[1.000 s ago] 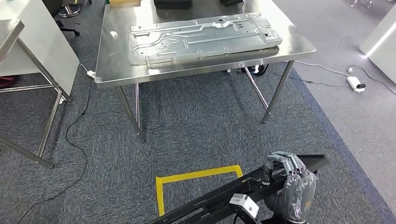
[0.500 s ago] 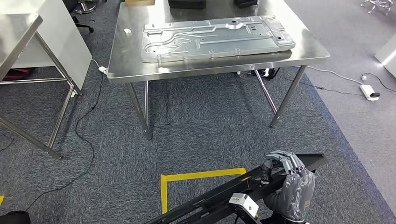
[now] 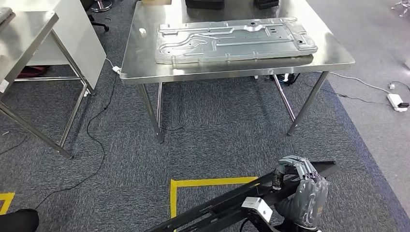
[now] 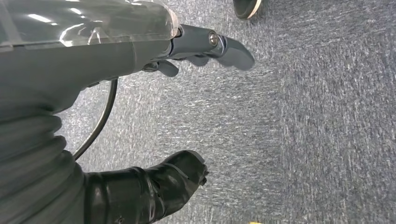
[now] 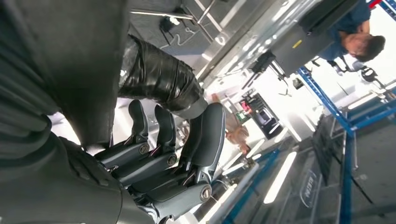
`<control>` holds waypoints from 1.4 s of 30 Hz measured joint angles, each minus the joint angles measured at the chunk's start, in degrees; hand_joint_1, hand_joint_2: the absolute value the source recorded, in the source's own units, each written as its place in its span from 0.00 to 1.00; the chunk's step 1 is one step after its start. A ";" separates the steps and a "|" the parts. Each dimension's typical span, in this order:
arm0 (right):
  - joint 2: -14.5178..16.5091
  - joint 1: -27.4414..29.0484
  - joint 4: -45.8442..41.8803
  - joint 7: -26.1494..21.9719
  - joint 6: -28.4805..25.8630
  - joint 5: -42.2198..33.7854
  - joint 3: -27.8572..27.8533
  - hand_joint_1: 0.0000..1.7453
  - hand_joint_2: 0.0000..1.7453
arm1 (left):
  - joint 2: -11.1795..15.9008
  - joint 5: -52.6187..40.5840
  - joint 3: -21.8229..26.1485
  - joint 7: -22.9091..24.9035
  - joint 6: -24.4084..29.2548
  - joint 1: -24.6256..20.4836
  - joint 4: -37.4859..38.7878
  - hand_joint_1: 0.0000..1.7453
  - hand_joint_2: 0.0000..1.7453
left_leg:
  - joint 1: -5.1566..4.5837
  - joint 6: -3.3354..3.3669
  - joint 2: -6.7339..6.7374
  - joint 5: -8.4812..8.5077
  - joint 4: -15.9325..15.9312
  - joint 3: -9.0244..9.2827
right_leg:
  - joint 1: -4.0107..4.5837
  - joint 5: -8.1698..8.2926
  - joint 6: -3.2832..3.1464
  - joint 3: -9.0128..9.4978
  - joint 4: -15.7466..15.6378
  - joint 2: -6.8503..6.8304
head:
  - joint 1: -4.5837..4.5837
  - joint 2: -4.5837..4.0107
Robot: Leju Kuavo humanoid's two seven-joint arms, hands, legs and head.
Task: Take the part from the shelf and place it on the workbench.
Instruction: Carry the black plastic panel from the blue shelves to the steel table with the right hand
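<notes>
Lower right of the head view, the right hand has its fingers wrapped around a long black part. Left hand empty, fingers apart. Upper centre, steel worktop carries a stamped metal panel; grey carpet bears yellow tape.

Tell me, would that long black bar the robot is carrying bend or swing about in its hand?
Probably stiff: the black part runs straight past the right hand without sagging. Being long and gripped near one end, it may well swing or tip. It looks like slotted metal, so likely fairly heavy.
</notes>
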 joint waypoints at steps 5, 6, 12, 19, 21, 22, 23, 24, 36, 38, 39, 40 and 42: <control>-0.05 -0.06 0.11 0.09 0.01 0.37 0.00 1.00 1.00 | -0.03 -0.01 0.00 0.00 0.00 -0.04 0.00 0.00 1.00 | 0.22 -1.15 1.21 -6.22 10.66 -4.74 | -0.03 0.46 -1.58 0.11 -0.70 -0.82 | -0.16 0.00; -0.05 -0.04 0.14 0.09 0.01 0.40 0.00 1.00 1.00 | -0.04 -0.01 0.00 0.00 -0.01 -0.03 0.00 0.00 1.00 | 0.23 -1.25 1.26 -7.61 14.27 -6.40 | 0.09 0.45 -1.63 0.06 -0.68 -1.00 | -0.15 0.00; -0.05 -0.08 0.20 0.09 0.00 0.49 0.00 1.00 1.00 | 0.03 0.02 0.00 0.05 -0.01 0.03 0.00 0.00 1.00 | -0.14 -0.08 1.95 -0.90 2.03 -0.18 | 0.62 0.26 -1.38 0.19 -0.36 -1.27 | -0.15 0.00; -0.06 -0.16 0.17 0.09 0.00 0.49 0.00 1.00 1.00 | -0.06 0.03 0.00 0.05 0.01 0.00 0.00 0.00 1.00 | 0.13 1.76 2.04 0.21 -0.99 0.91 | 0.47 -3.34 0.49 -2.12 5.05 -0.91 | 0.03 0.00; -0.09 -0.13 0.21 0.09 0.00 0.49 0.00 1.00 1.00 | -0.02 0.02 0.00 0.05 0.01 -0.01 0.00 0.00 1.00 | 0.11 1.97 1.99 0.24 -0.95 0.77 | 0.22 -6.85 0.92 -5.65 12.57 -0.71 | 0.08 0.00; -0.10 -0.10 0.25 0.09 0.00 0.49 0.00 1.00 1.00 | -0.02 0.02 0.00 0.06 0.01 0.01 0.00 0.00 1.00 | 0.09 1.98 1.94 0.22 -0.89 0.74 | 0.10 -7.40 1.06 -6.83 14.98 -0.68 | 0.09 0.00; -0.12 -0.09 0.28 0.09 0.00 0.49 0.00 1.00 1.00 | -0.02 0.02 0.00 0.07 0.00 0.03 0.00 0.00 1.00 | 0.09 1.95 1.85 0.18 -0.82 0.74 | -0.01 -6.81 1.14 -7.07 15.33 -0.67 | 0.09 0.00; -0.13 -0.10 0.31 0.09 0.00 0.49 0.00 1.00 1.00 | -0.03 0.02 0.00 0.07 -0.01 0.04 0.00 0.00 1.00 | 0.09 1.88 1.75 0.12 -0.74 0.80 | -0.09 -5.13 1.14 -6.12 13.27 -0.66 | 0.09 0.00; -0.12 -0.20 0.40 -0.08 0.00 1.97 0.02 1.00 1.00 | -0.11 -0.06 0.00 -0.05 -0.11 -0.04 0.00 0.00 1.00 | 0.10 -1.07 1.63 -7.42 12.09 -4.79 | 0.05 0.61 -1.67 0.06 -0.87 -0.83 | -0.17 0.00; -0.12 -0.18 0.45 -0.22 0.01 1.97 0.02 1.00 1.00 | -0.15 -0.07 -0.01 -0.44 -0.45 0.06 0.00 0.00 1.00 | 0.11 -1.15 1.63 -8.29 16.31 -6.77 | 0.20 0.59 -1.71 0.04 -0.80 -0.91 | -0.16 0.00; -0.12 -0.17 0.47 -0.28 0.01 1.97 0.02 1.00 1.00 | -0.14 -0.08 -0.02 -0.68 -0.73 0.10 0.00 0.00 1.00 | 0.10 -1.06 1.63 -7.06 15.20 -6.21 | 0.24 0.57 -1.71 0.10 -0.77 -0.90 | -0.16 0.00; -0.12 -0.17 0.48 -0.35 0.01 1.97 0.01 1.00 1.00 | -0.10 -0.12 -0.02 -0.91 -1.02 0.13 0.00 0.00 1.00 | 0.10 -0.89 1.64 -4.98 11.83 -4.57 | 0.28 0.53 -1.67 0.20 -0.75 -0.88 | -0.16 0.00; -0.11 -0.17 0.48 -0.64 0.00 1.96 0.00 1.00 1.00 | -0.01 -0.20 -0.02 -1.32 -1.68 0.11 0.00 0.00 1.00 | -0.06 -0.37 1.72 -1.64 3.65 -0.69 | 0.39 0.41 -1.45 0.30 -0.65 -0.84 | -0.15 0.00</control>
